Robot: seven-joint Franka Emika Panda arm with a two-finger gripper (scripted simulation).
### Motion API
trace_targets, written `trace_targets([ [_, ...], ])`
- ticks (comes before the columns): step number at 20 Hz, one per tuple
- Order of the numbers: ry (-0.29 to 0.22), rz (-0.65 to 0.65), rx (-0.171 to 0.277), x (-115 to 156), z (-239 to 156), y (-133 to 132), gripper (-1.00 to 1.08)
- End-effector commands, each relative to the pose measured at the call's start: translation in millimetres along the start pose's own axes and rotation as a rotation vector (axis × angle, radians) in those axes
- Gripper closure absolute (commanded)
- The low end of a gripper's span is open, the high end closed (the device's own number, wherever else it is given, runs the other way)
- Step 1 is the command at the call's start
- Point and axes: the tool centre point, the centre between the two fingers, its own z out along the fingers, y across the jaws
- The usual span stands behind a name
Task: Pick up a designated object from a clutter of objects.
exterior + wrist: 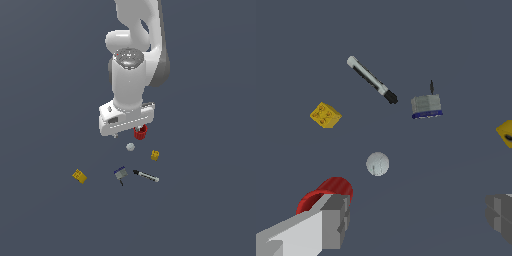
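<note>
Gripper (416, 220) poised above pale ball (377, 164), fingers (336, 220) spread wide and empty to straddle it, red cup (326, 195) crowding one finger, hence risk of nudging.

Arm (131, 75): glossy white rounded casings, grey joint sections between; ribbed grey circular cap on the wrist top; flat white rectangular hand block with a small dark slot; gripper (416, 220) fingers (336, 220) white, ending in blocky grey pads.
</note>
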Motion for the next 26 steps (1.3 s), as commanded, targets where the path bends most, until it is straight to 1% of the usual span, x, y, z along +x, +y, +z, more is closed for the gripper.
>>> trace_targets([
  [1,0.003,-0.067,0.003,-1.3,25.2,-4.9,-0.92],
  [6,0.008,-0.184,0.009,-7.2,68.4,-15.0,-0.92],
  [12,0.014,-0.279,0.015,-15.0,102.4,-24.6,-0.92],
  [18,0.017,-0.327,0.018,-19.9,118.7,-29.8,-0.92],
  [26,0.016,-0.329,0.018,-20.5,124.5,-30.4,-0.92],
])
